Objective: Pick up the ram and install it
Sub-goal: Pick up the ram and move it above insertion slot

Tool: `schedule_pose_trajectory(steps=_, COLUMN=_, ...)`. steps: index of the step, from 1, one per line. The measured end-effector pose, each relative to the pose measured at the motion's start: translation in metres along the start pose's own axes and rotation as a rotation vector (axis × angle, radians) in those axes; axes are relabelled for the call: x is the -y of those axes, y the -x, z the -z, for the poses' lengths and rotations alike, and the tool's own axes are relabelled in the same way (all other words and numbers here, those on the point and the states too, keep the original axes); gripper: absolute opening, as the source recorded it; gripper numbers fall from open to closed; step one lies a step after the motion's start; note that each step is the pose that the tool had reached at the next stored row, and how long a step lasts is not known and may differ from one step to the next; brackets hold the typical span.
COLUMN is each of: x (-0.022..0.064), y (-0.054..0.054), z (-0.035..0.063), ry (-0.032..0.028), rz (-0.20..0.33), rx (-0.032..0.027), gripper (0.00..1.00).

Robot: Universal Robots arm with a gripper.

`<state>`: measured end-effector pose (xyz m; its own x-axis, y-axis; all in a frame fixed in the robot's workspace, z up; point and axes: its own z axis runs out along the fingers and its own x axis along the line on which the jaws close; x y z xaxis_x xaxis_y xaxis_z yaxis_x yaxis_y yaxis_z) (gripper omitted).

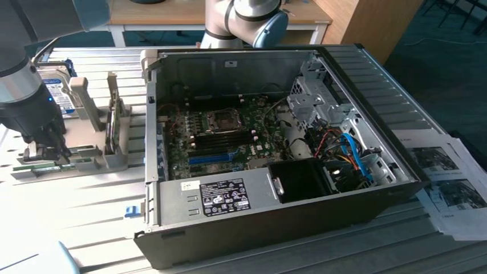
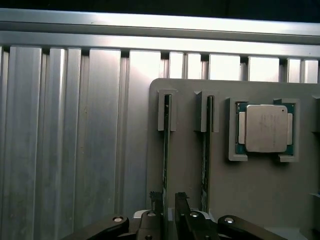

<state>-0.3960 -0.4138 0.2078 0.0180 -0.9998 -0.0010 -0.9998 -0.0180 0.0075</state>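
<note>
Fingers (image 2: 156,200) stood apart, straddling the ram (image 2: 165,150), edge-up in its holder (image 2: 260,190) at nine o'clock of the case (image 1: 228,240), exterior view. Judged light, stiff, fragile; best pinched across flat faces.

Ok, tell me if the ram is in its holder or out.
In: the ram stands on edge in the grey holder, the open gripper straddling it.

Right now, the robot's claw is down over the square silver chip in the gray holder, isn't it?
Not the chip. The claw is down over a thin green stick in the gray holder, straddling it with open jaws. The silver chip lies apart in its own pocket. The wrist view shows it.
</note>
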Motion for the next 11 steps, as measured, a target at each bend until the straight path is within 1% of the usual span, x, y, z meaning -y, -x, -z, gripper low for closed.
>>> schedule_pose_trajectory(steps=4, x=0.0000, y=0.0000, z=-0.0001, ry=-0.0001, rz=0.001, rx=0.0000, gripper=0.24)
schedule_pose_trajectory(steps=11, x=0.0000, y=0.0000, z=-0.0042, ry=-0.0015, rz=0.001, rx=0.0000, gripper=0.24)
